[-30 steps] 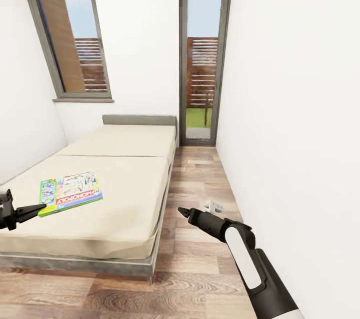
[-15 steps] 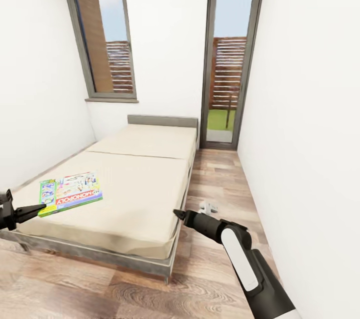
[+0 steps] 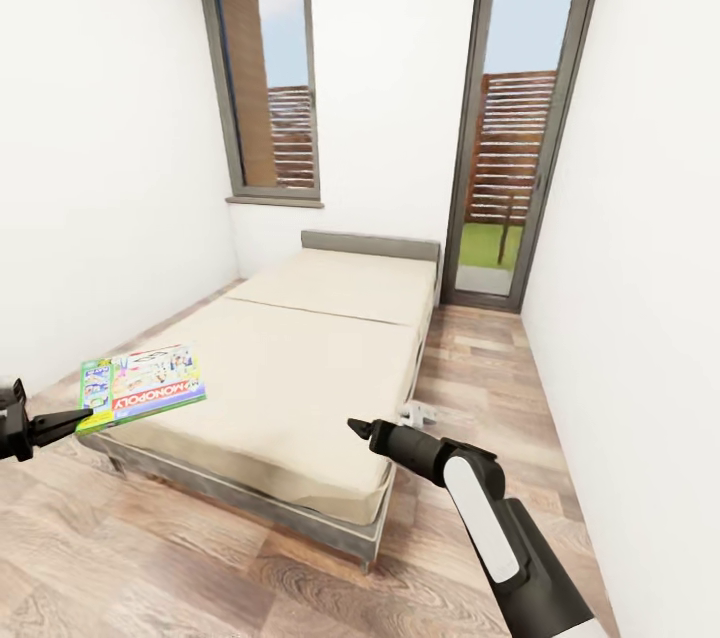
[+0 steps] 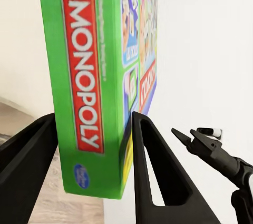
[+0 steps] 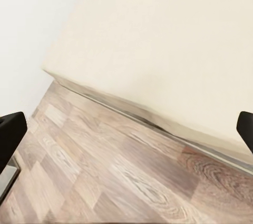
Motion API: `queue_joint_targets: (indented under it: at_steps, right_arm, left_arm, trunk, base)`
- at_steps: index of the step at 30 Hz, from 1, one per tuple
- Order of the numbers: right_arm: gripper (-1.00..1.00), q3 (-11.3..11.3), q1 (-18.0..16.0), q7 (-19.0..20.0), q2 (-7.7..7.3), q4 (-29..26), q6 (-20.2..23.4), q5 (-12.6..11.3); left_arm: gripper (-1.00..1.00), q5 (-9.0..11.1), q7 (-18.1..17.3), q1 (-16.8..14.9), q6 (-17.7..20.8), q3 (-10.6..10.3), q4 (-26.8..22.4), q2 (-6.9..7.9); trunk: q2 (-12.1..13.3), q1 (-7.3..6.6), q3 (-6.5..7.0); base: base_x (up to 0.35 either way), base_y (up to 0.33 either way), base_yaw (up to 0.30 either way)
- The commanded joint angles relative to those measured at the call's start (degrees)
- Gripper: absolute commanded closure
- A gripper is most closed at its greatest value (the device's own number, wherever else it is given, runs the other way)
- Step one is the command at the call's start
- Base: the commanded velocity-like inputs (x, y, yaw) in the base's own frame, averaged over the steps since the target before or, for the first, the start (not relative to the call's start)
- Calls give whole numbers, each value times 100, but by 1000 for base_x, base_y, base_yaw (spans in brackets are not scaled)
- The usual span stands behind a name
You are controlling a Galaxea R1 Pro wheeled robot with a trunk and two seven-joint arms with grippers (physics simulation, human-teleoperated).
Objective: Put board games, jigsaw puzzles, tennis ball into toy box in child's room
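The child's room [image 3: 400,68] is white-walled with a wood-plank floor [image 3: 200,558] and two tall grey-framed windows [image 3: 268,78] on the far wall. The bed [image 3: 300,368], its beige mattress bare, runs from the short grey headboard [image 3: 370,243] toward the robot, and no other game box lies on the part of it in the head view. A small pale object [image 3: 418,411] shows just beside the right gripper and moves with the robot; what it is cannot be told.

The Monopoly board game [image 3: 140,386], green-edged with a red banner, hangs in the air at the bed's near left corner, gripped at one edge by the left gripper [image 3: 82,414]. In the left wrist view the two black fingers [image 4: 153,176] are clamped on the thin box [image 4: 100,87], one on each face. The right gripper [image 3: 352,426] points over the mattress's near corner with nothing between its fingers; in the right wrist view the finger tips [image 5: 10,129] stand at opposite edges, wide apart, above floor and mattress edge.

The step in hand looks like carrying this bed game away to the toy box. The next move calls for turning the base away from the bed toward the counter that bears the toy box, keeping the box level and firmly pinched, since a grip on one edge of a wide flat box could let it swing or slip on the way
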Motion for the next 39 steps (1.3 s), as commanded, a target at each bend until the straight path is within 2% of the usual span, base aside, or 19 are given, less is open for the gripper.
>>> queue_joint_targets:
  at_steps: [1, 39]
  right_arm:
    - [-100, 2, -3, -32, 2, -7, 21, -39]
    - [-100, 8, -3, -32, 12, -2, 21, -39]
  left_arm:
    - [100, 2, -24, -5, 61, 5, 1, 0]
    - [100, 10, -24, -5, 60, 14, 1, -45]
  trunk:
    - [39, -23, 12]
    - [1563, -858, 695]
  base:
    - [0, 0, 292]
    - [0, 0, 292]
